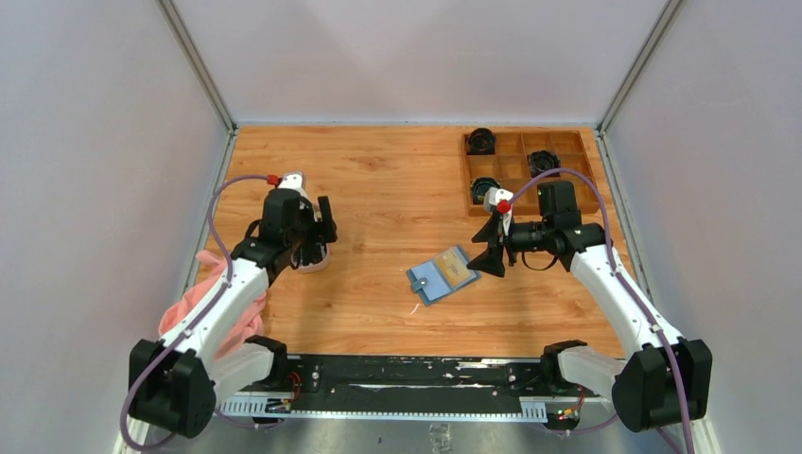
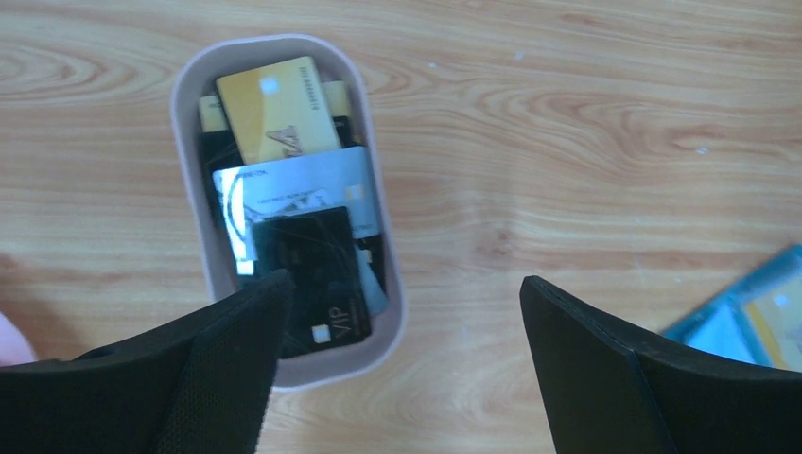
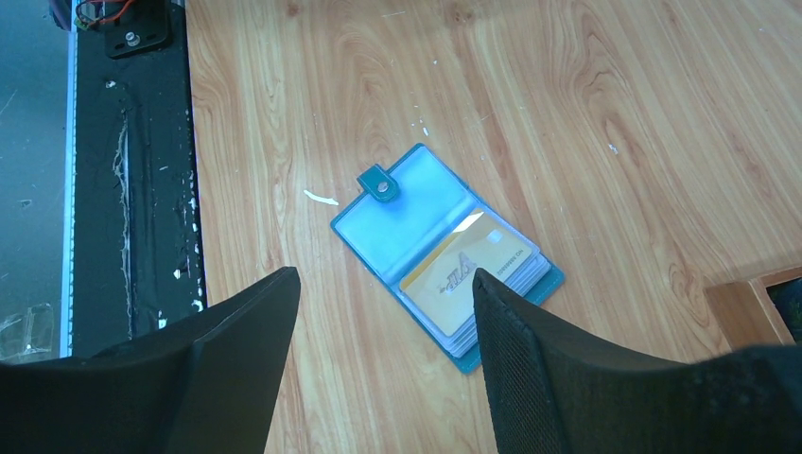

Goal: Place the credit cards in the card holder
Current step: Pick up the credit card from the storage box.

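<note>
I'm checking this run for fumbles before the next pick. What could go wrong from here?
The credit cards overlap in the white dish, so the open left gripper may lift two, or slip against the rim. The card holder lies open and unheld under the open right gripper; pushing a card in might slide it.

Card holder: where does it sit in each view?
Top external: card holder lies open at table centre, slightly right.
Left wrist: card holder, only a corner at the right edge.
Right wrist: card holder mid-frame, open.
Shared landmark: gold card in its pocket.
</note>
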`<state>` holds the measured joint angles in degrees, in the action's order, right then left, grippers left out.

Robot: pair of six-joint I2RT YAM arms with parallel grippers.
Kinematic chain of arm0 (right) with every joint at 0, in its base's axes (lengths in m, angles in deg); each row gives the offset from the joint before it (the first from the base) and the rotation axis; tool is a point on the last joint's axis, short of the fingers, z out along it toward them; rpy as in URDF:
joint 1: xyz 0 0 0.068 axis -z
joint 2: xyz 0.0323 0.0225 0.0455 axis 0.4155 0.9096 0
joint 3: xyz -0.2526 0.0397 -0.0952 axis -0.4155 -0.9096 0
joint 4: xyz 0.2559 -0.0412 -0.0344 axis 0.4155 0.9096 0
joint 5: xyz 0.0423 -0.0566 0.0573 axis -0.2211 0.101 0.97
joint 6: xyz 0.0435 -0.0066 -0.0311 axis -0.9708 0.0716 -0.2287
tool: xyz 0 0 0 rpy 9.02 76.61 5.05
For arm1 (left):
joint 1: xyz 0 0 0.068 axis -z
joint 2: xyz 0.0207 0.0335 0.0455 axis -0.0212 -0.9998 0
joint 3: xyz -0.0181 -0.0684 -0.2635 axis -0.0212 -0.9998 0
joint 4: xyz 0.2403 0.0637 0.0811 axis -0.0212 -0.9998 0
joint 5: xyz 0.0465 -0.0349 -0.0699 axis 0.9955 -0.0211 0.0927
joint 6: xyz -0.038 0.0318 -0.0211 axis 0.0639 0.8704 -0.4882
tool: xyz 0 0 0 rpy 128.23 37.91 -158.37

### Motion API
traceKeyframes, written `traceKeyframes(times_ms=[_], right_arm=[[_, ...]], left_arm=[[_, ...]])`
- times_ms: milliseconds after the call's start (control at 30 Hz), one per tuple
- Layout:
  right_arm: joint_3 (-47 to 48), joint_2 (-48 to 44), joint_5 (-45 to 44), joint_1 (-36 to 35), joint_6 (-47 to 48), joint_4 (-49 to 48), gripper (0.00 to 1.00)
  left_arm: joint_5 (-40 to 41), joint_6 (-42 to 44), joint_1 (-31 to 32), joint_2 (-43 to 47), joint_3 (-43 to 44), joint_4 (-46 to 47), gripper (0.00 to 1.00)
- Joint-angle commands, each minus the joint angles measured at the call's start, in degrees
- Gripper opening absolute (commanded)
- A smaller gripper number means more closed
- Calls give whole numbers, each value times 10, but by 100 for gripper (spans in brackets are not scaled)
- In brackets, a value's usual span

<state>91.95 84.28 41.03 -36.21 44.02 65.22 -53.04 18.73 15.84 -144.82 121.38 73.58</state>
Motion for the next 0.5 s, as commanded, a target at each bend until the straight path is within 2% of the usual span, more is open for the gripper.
traceKeyframes(times_ms=[0,167,300,467], right_arm=[[-6,-9,-3,10,2,-1,71],[-7,-10,-3,9,1,0,71],[-7,-11,-6,9,2,-1,71],[-8,-11,-7,10,2,0,71]], left_arm=[[-27,-26,-61,-54,39,20,90],[-43,8,-90,-117,77,-9,71],[-24,60,-91,-154,103,-55,68],[-18,66,-101,-180,107,-55,67]])
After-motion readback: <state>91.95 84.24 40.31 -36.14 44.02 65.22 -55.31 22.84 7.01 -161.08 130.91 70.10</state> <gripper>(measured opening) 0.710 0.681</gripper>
